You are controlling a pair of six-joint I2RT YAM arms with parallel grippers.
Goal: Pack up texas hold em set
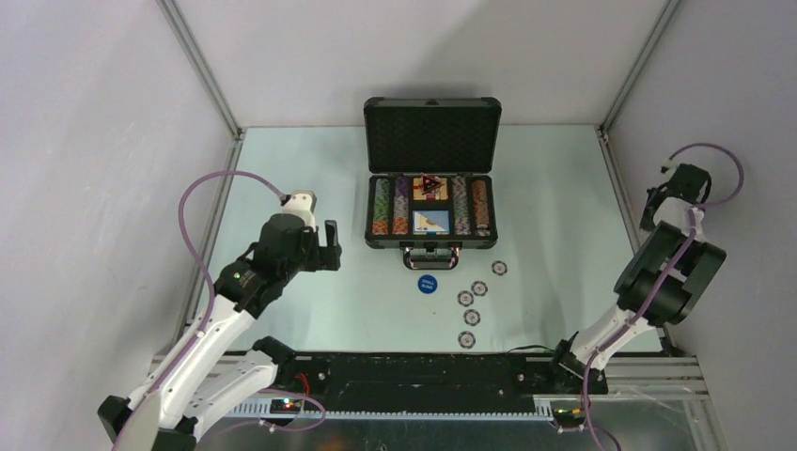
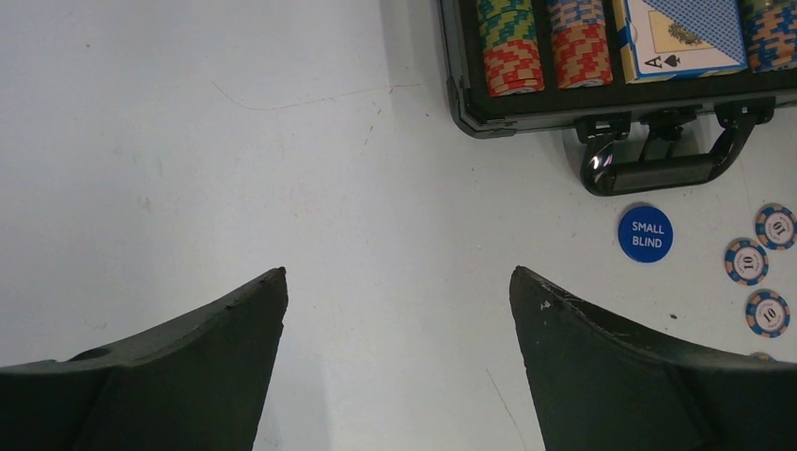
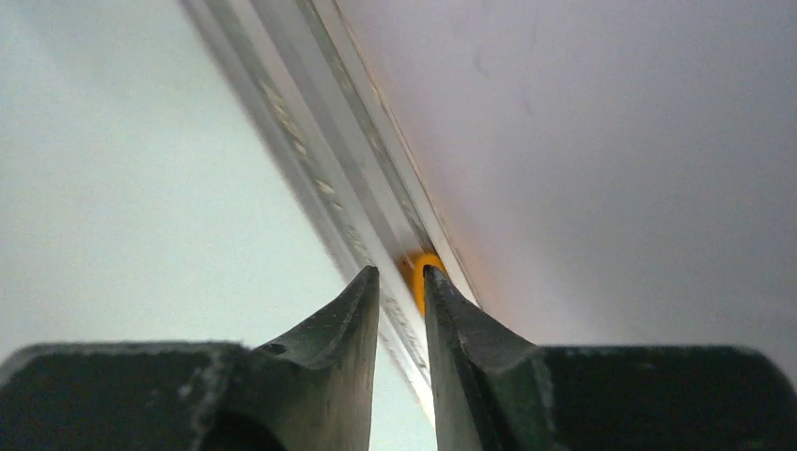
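The dark grey briefcase (image 1: 371, 202) lies open at the back centre, with rows of striped chips, a red card box (image 1: 429, 188) and a blue deck (image 1: 432, 223) inside. In front of its handle (image 2: 658, 169) lie a blue "small blind" button (image 1: 428, 284) (image 2: 645, 233) and several loose chips (image 1: 467, 318) (image 2: 745, 261). My left gripper (image 1: 329, 246) (image 2: 398, 272) hangs open and empty above bare table, left of the case. My right gripper (image 1: 650, 211) (image 3: 401, 270) is at the right wall, its jaws a narrow gap apart. An orange button (image 3: 414, 279) sits in the frame rail just past its fingertips.
An aluminium frame rail (image 3: 320, 178) runs along the table's right edge under the wall. The case lid (image 1: 432, 132) stands upright at the back. The arm bases and a black bar (image 1: 423, 371) line the near edge.
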